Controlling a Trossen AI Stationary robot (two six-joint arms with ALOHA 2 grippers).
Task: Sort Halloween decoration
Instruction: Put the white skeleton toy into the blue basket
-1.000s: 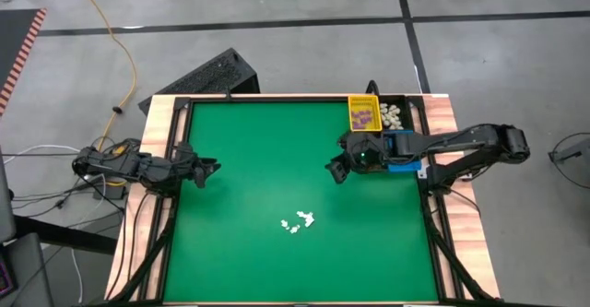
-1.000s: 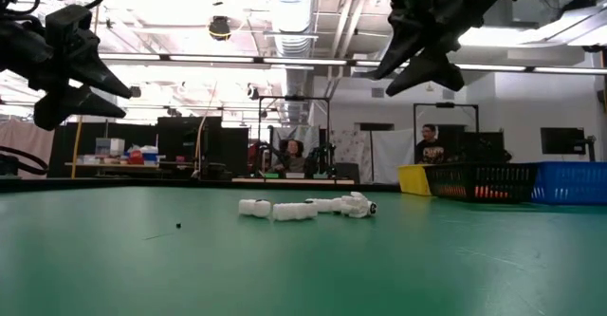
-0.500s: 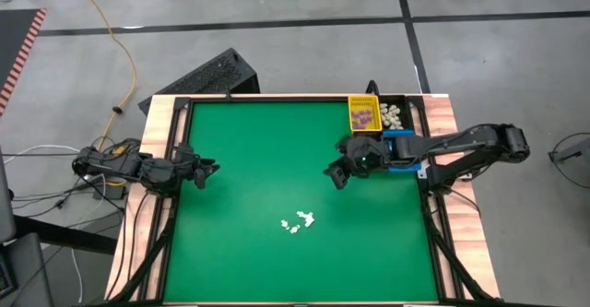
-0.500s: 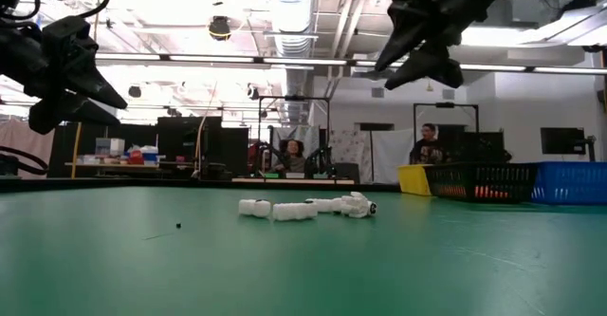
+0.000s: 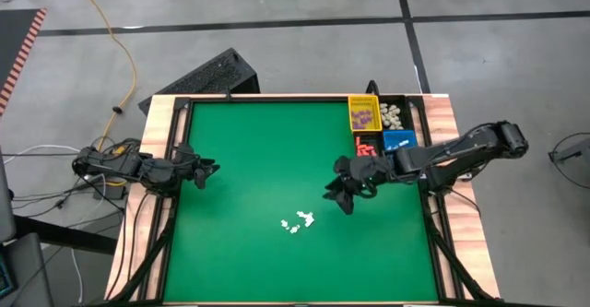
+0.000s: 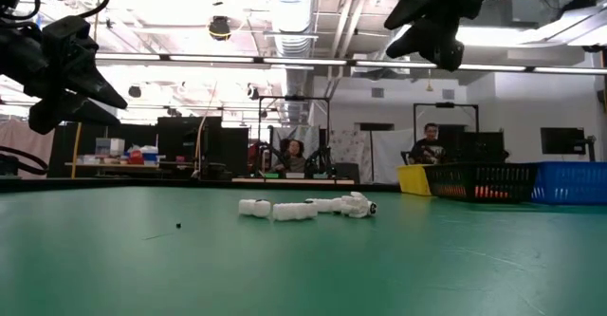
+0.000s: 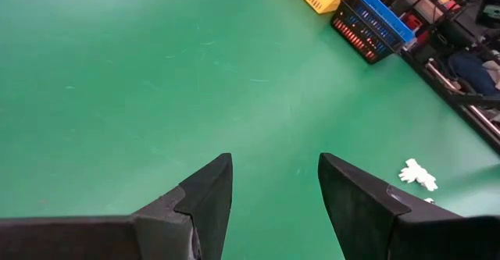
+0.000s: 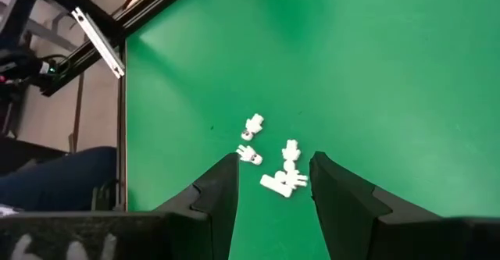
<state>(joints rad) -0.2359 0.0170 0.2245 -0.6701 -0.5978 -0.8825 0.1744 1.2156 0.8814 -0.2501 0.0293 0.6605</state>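
Note:
Several cream-white trinkets [image 5: 297, 221] lie in a small cluster on the green mat, a little near of the middle; they also show in the right wrist view [image 8: 275, 162] and the low view [image 6: 305, 207]. My right gripper [image 5: 337, 196] hangs open and empty above the mat, just right of and beyond the cluster. My left gripper [image 5: 208, 171] waits open and empty at the table's left side. More trinkets lie in the bins: purple in the yellow bin [image 5: 363, 113], cream-white in the black bin [image 5: 396, 114], orange-red in another black bin [image 5: 368, 147].
A blue bin [image 5: 398, 142] stands beside the orange-red trinkets at the table's far right. The wooden table frame [image 5: 150, 187] rims the mat. People sit in the room beyond the table [image 6: 429, 143]. A tiny dark speck [image 6: 177, 226] lies on the mat.
My right gripper has moved from beside the bins toward the table's near edge, closing on the white cluster, and has risen in the low view. My left gripper has kept nearly still.

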